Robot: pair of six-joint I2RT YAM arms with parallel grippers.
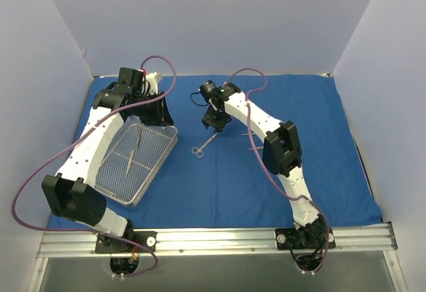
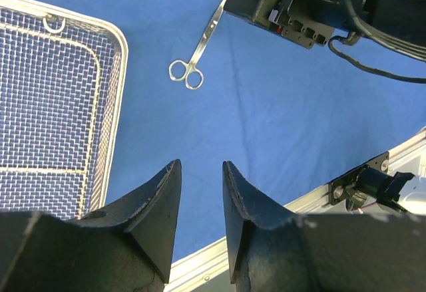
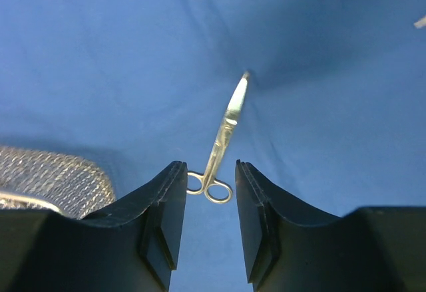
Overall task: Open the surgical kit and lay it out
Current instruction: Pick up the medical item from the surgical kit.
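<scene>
Forward, right arm [image 1: 279,149] bent, right fingers [image 3: 163,199] narrowly apart over scissors [image 3: 223,136], left fingers [image 2: 156,199] likewise, empty

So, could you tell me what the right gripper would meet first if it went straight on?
Probably the scissors, their ring handles framed by the right gripper in its wrist view, lying on the blue cloth; depth is unclear.

Bright, even light; soft shadow darkens the cloth [image 3: 299,59]; mesh tray [image 3: 53,179] blurred.
</scene>
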